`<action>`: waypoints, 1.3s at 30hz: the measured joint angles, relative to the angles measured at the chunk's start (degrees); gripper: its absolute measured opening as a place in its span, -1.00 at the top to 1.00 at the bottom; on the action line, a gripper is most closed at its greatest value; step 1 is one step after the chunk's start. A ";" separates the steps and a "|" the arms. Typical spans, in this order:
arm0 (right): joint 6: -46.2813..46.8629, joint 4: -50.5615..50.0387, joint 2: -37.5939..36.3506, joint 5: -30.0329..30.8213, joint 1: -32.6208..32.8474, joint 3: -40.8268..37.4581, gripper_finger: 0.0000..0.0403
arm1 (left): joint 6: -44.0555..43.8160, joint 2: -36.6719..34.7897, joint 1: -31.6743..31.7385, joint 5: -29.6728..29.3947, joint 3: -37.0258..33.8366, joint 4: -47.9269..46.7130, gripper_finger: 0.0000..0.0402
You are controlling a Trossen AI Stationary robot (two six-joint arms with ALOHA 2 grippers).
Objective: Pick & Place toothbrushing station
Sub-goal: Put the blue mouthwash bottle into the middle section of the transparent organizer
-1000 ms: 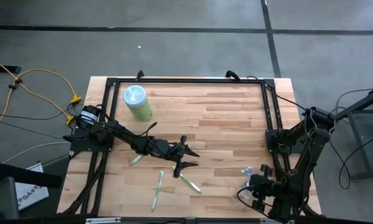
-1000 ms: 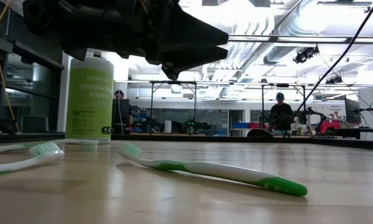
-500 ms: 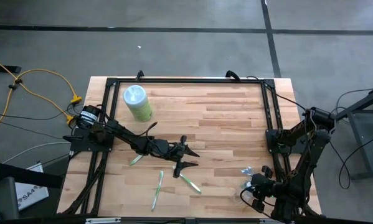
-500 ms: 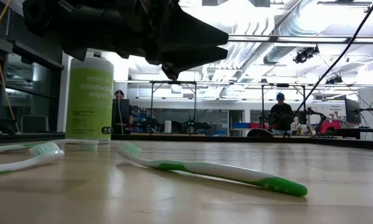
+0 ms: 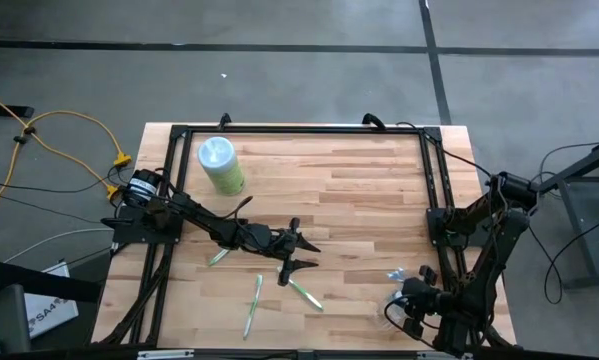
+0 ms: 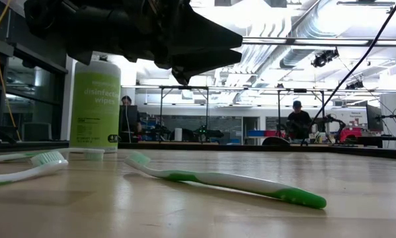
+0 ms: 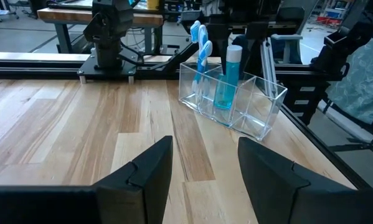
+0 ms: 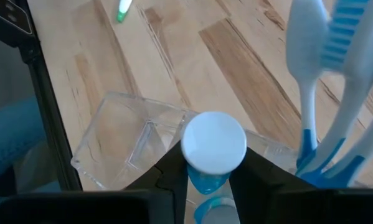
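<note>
A: We see a green-and-white toothbrush [image 6: 224, 180] lying flat near us, bristles up.

B: Farther left, another toothbrush [image 6: 26, 168], the wipes canister [image 6: 94, 106] behind, a dark gripper [image 6: 184, 43] above.

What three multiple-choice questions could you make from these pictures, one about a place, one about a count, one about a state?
1. Where does the wipes canister stand on the table in the high view?
A. near the far left corner
B. at the near right edge
C. in the middle

2. How many blue toothbrushes stand in the clear holder?
A. none
B. three
C. five

3. What is the right gripper doing?
A. hanging open over bare wood
B. closed around the blue tube
C. holding a green toothbrush

Answers:
1. A, it sits by the frame's far left corner.
2. B, the left wrist view shows three.
3. B, its fingers flank the white cap over the holder.
</note>
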 joint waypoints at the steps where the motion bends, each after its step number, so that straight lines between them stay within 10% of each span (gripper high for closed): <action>1: 0.31 -0.02 0.00 -0.07 0.00 0.00 0.55 | 0.00 0.00 0.00 0.00 0.00 0.00 0.12; 39: 1.24 0.73 -0.02 -1.86 -0.02 0.02 0.43 | 0.00 0.00 0.00 0.00 0.00 0.00 0.12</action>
